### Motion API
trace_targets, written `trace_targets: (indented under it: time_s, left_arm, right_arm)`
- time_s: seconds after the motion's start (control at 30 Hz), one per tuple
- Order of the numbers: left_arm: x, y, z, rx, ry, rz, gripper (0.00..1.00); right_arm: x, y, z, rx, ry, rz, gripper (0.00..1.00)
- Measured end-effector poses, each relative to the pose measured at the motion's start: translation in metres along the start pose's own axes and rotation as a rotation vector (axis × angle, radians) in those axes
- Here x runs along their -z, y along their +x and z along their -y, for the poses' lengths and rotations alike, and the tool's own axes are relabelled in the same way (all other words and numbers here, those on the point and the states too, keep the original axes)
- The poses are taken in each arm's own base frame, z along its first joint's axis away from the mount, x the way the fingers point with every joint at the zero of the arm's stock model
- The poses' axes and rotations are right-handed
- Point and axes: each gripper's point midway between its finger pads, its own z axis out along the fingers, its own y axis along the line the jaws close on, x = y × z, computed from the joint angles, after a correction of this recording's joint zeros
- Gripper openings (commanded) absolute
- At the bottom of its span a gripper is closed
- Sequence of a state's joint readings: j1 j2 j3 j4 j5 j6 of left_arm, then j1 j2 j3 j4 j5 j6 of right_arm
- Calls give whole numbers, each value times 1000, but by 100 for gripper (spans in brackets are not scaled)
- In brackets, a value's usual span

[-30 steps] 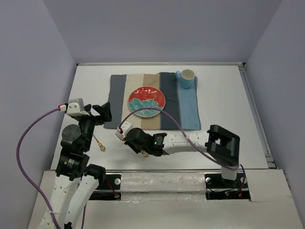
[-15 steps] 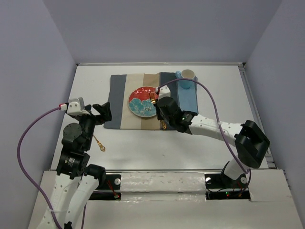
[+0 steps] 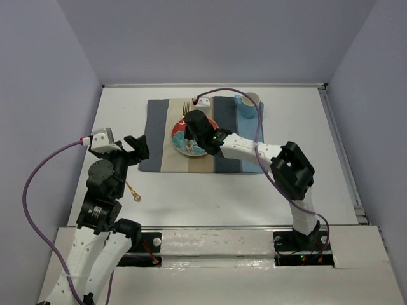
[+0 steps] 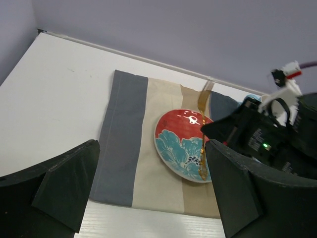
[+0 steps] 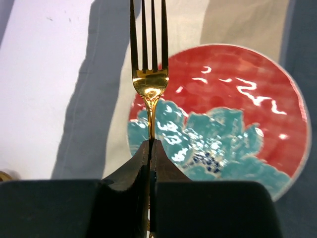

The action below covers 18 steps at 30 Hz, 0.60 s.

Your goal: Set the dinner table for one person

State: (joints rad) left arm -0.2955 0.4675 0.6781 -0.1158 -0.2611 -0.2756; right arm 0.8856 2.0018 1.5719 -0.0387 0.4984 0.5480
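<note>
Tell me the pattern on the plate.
The plate is red on top, teal flowers below; clearest in the right wrist view.

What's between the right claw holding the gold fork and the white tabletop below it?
A red and teal plate on a striped cloth mat; the right wrist view shows both beneath the fork.

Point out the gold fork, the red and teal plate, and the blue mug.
gold fork [image 5: 150, 82], right wrist view, base of the tines.
plate [image 5: 237, 99], right wrist view, bare red glaze.
blue mug [image 3: 247, 108], top external view, its side wall.
</note>
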Motion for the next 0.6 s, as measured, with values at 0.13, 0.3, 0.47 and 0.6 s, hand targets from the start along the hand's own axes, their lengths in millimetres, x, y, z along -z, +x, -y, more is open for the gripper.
trace_targets:
  time_s: [0.13,0.3,0.47,0.6]
  left_arm:
    - [6,1,11,1,45,-4,99]
    - [14,-1,21,9,88,6,99]
    - [20,-5,27,17,120,20,99]
    - [23,-6,30,20,135,24,99]
  right_arm:
    - [-24,4,-17,-52,-12,3,0]
    - [-44,18,-43,-67,-27,-8,0]
    - [-61,31,-72,-92,-53,-12,0]
    - [-77,47,-86,-107,-57,-27,0]
